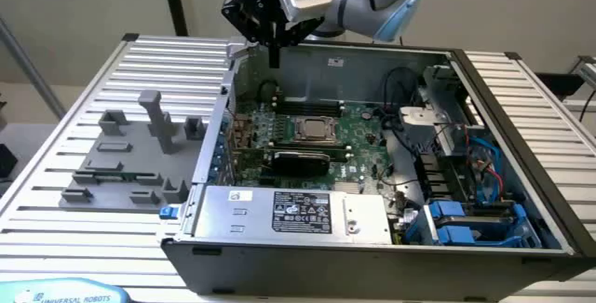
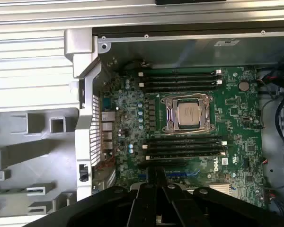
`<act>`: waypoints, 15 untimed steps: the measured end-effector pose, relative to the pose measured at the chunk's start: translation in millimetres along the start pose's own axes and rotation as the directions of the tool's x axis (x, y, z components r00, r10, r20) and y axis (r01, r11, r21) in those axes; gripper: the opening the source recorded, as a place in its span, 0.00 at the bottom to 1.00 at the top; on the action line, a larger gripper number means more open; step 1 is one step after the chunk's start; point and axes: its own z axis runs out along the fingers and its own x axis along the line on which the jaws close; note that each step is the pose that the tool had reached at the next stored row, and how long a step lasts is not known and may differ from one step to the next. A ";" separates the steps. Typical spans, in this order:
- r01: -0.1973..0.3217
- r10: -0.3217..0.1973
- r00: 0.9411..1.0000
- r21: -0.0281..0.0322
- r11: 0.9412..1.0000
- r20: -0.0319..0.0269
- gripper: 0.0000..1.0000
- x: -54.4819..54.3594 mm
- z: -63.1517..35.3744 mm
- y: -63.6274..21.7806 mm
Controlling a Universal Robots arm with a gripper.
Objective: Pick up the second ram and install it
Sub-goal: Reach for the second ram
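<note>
Claw [image 1: 275, 57]: pinched shut on nothing, hanging above the rear corner of the open computer case [image 1: 373, 268], toward the exterior view's left.
Second ram [image 1: 119, 175]: thin greenish strip, standing on its long edge in the gray holder [image 1: 130, 156] on the worktop [image 1: 167, 58], outside the case.
Memory slots [image 2: 184, 146]: black, flanking the processor socket [image 2: 188, 113].

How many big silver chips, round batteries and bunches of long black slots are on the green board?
Big silver chip: 1
Round battery: 1
Bunches of long black slots: 2
Total: 4
</note>
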 end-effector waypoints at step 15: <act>0.000 0.000 1.000 -0.003 1.000 0.000 0.11 7.7 -0.2 -1.0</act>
